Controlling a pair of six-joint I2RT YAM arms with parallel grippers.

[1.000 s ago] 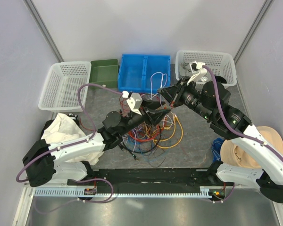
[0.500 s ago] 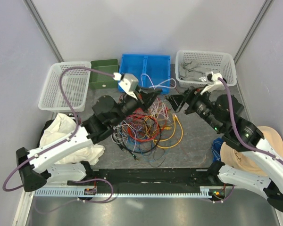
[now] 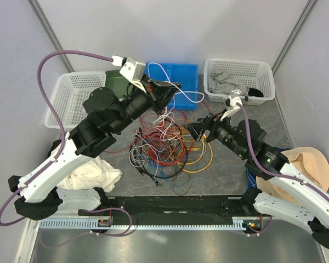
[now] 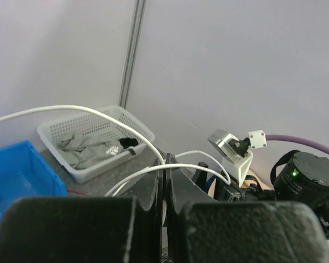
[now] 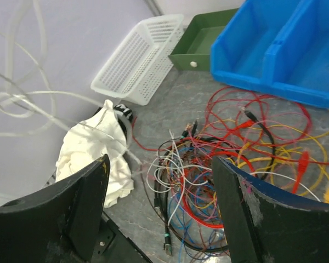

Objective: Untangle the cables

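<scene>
Left fingers pressed together, clamped on white cable; held high above heap, judged so that strand can be drawn clear; slack seen looping beyond fingertips; right fingers spread wide, nothing gripped; hung well above cables, probably set to steady tangle or take next strand; cables massed on counter below both, knot not yet loosened; blue bin beyond right fingers
</scene>
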